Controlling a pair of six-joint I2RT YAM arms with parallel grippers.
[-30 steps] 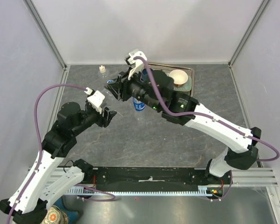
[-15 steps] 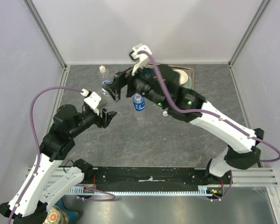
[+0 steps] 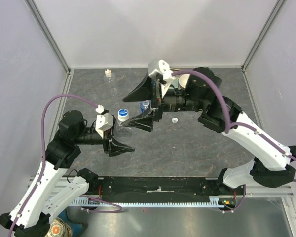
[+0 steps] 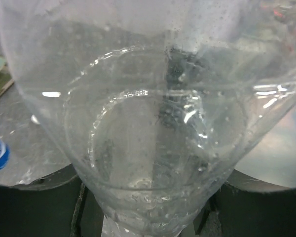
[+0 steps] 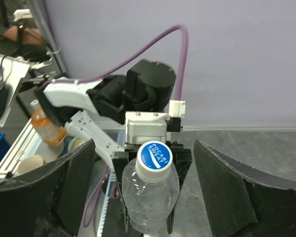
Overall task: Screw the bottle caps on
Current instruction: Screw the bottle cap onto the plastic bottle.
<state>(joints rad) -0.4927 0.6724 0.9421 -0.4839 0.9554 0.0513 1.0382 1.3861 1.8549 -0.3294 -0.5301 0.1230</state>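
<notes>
Left pincer (image 5: 149, 187) grips blue-capped bottle (image 5: 150, 205) — right pincer (image 3: 124, 113) spread around it — white cap (image 3: 174, 120) nearby.

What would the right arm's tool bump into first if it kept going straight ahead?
Probably the blue-and-white cap of the clear plastic bottle that the left tool holds, though depth is unclear.

The left arm (image 3: 42, 180) and right arm (image 3: 259, 143) have white shells, black joints, and a looping purple cable (image 3: 69, 95) each.
</notes>
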